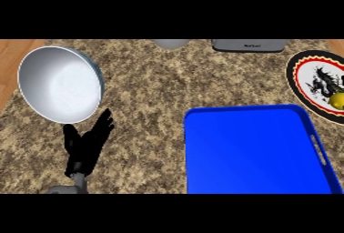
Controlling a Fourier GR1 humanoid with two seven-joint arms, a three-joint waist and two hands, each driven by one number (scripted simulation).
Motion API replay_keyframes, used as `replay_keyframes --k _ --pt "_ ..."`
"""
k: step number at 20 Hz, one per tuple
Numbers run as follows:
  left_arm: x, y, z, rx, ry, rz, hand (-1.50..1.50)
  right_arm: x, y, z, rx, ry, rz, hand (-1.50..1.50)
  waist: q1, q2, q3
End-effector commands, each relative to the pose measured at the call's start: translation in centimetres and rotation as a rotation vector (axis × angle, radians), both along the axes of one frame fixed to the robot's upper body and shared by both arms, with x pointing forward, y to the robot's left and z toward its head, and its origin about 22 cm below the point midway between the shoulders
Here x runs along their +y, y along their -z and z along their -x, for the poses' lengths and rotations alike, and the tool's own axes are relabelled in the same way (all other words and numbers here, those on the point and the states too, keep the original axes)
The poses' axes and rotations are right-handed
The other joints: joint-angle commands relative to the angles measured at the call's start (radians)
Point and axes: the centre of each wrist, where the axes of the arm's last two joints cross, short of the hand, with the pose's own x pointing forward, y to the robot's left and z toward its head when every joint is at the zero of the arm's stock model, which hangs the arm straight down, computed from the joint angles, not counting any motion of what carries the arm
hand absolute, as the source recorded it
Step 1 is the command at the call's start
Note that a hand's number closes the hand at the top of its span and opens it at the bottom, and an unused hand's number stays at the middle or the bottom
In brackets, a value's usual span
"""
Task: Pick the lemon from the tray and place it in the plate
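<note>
lemon (338, 100) on plate (310, 82), right edge | tray (252, 150) bare | left hand (86, 142) fingers straight, apart, holding nothing

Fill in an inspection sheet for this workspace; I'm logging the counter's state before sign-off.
Surface: speckled stone counter; wood strip at far left.
Job's things: lemon lies on the patterned plate at the right edge; blue tray holds nothing visible.
Clutter: white bowl at left; grey appliance and grey round object at the back edge.
Hands: left hand open, resting with fingers up, lower left; right hand not in view.
Cables: nothing seen.
Surroundings: wooden surface seen beyond the counter.
</note>
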Motion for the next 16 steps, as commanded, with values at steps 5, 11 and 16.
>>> replay_keyframes --k 5,11,16 --pt "0.1 0.2 0.4 0.016 -0.016 0.002 0.00 -1.5 0.2 2.5 -0.235 -0.012 -0.032 -1.50 -0.025 -0.009 -0.003" --pt "-0.6 0.5 1.1 0.029 -0.025 0.001 0.00 -0.8 3.4 5.5 -0.369 -0.221 -0.099 -1.50 -0.040 -0.019 -0.009" --pt "1.0 1.1 1.6 0.023 -0.022 -0.023 0.00 1.3 7.6 7.6 -0.331 -0.345 -0.137 -1.50 -0.038 -0.019 -0.013"
